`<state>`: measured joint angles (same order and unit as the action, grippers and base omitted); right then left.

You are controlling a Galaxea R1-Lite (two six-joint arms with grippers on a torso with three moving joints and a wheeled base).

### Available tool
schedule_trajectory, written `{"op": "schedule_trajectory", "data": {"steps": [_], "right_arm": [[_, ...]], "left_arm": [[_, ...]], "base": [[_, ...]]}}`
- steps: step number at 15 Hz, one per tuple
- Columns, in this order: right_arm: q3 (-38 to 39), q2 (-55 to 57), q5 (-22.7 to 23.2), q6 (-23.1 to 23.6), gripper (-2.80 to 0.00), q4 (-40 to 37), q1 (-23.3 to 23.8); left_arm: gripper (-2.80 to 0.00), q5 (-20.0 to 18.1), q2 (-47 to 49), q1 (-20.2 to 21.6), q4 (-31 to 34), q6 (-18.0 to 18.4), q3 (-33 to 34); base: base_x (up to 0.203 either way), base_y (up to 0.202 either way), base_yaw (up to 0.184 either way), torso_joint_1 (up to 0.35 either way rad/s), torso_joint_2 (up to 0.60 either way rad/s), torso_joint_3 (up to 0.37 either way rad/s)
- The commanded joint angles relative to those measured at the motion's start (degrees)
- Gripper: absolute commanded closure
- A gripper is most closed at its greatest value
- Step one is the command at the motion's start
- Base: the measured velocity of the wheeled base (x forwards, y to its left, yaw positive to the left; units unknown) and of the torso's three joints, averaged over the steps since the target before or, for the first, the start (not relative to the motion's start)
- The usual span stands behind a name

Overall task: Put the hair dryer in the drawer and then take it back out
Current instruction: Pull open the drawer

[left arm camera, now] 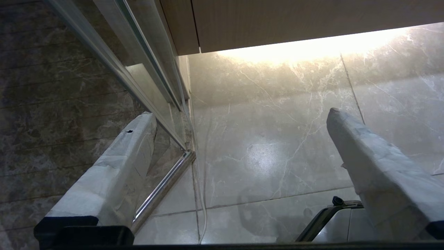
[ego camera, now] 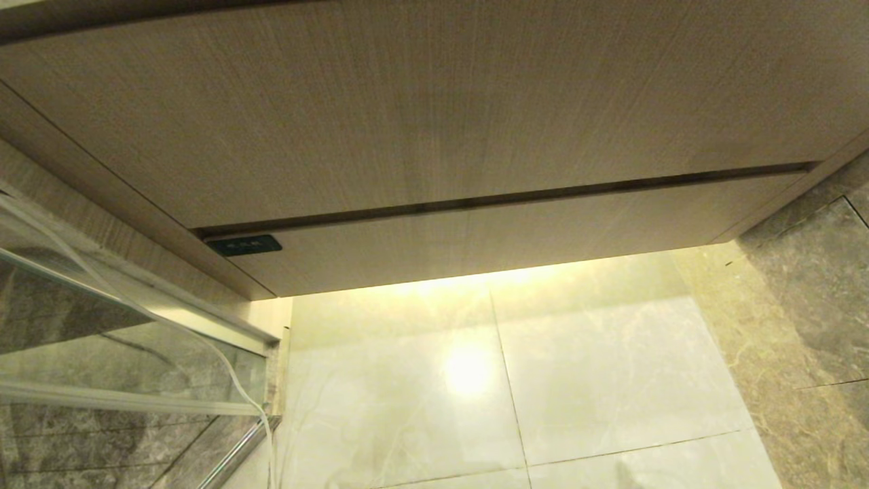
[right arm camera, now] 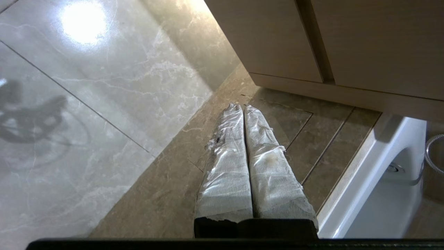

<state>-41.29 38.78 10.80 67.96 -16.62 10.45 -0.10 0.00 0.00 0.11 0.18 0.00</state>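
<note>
The drawer (ego camera: 509,234) is the low, wide wood-grain front under the taller panel (ego camera: 407,109), with a small dark label (ego camera: 244,244) at its left end. It sits flush and closed. The hair dryer is out of view. Neither arm shows in the head view. My left gripper (left arm camera: 241,114) hangs open over the pale marble floor, its wrapped fingers (left arm camera: 138,139) far apart with nothing between them. My right gripper (right arm camera: 242,106) is shut and empty, its wrapped fingers (right arm camera: 229,166) pressed together. It points down at the dark floor tiles near the cabinet's right corner (right arm camera: 256,74).
A glass shower door with a metal frame (ego camera: 102,326) stands at the left, and a thin white cord (ego camera: 237,387) hangs along it. Dark stone tiles (ego camera: 801,305) border the floor on the right. A white fixture (right arm camera: 381,173) stands beside the right gripper. Part of the robot's base (left arm camera: 340,218) shows under the left gripper.
</note>
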Motion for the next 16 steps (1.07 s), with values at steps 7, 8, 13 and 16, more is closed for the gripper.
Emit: {"op": "schedule_trajectory", "data": {"steps": [7,8,13,16], "right_arm": [[0.6,0.42,3.88,0.06,0.0,-0.87,-0.08],[0.6,0.13,5.37,0.03,0.0,-0.62,-0.15],[0.68,-0.64,8.19,0.15,0.0,-0.44,-0.25],[0.68,-0.64,8.19,0.15,0.0,-0.44,-0.25]], "left_arm": [[-2.8,0.01,0.0,0.0,0.07,-0.01,0.0],[-2.8,0.01,0.0,0.0,0.07,-0.01,0.0],[-2.8,0.01,0.0,0.0,0.07,-0.01,0.0],[-2.8,0.01,0.0,0.0,0.07,-0.01,0.0]], "base": [[0.0,0.0,0.0,0.0,0.0,0.0],[0.0,0.0,0.0,0.0,0.0,0.0],[0.0,0.0,0.0,0.0,0.0,0.0],[0.0,0.0,0.0,0.0,0.0,0.0]]}}
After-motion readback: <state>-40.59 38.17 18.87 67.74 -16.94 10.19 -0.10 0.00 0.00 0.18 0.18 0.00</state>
